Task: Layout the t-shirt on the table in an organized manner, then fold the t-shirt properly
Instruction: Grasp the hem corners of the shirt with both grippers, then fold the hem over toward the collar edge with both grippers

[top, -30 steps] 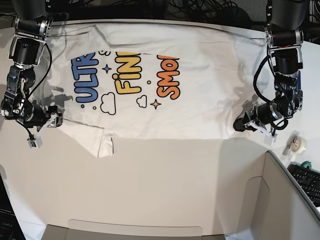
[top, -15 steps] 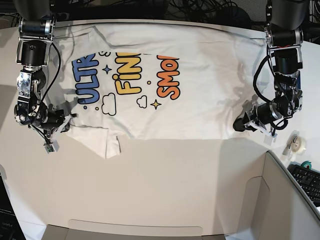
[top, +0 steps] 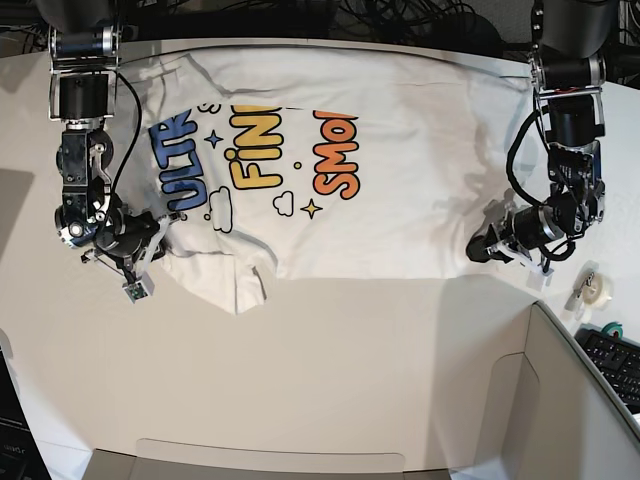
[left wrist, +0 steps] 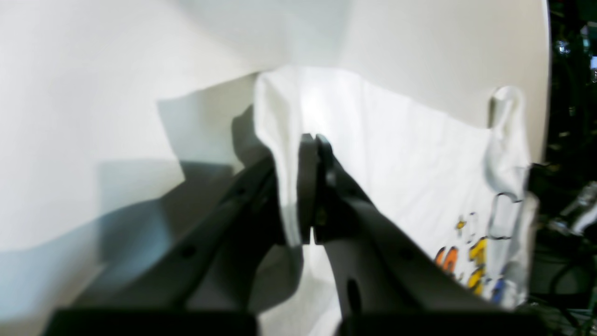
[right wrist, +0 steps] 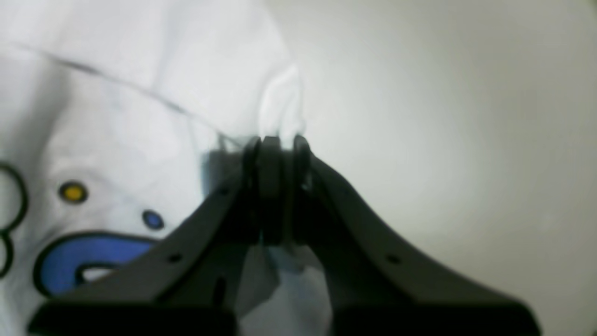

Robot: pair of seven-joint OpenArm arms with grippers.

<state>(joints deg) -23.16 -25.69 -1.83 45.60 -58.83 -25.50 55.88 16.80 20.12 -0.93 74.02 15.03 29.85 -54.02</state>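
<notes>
One t-shirt [top: 330,190] lies print-up on one off-white table [top: 330,370], worked by two arms. Its long axis runs across the base view, with the lettering turned sideways, the blue word toward that view's left and the plain hem end toward its right. The right gripper [top: 160,238] is pinching the rumpled sleeve edge, jaws pressed together on a bit of cloth [right wrist: 280,116]. The left gripper [top: 480,245] pinches a fold of the hem corner, cloth caught between its closed jaws [left wrist: 310,186]. A tape roll [top: 596,290] and one keyboard [top: 615,360] sit at the table's edge beside a grey box corner [top: 570,400]; cables [top: 400,15] hang behind.
</notes>
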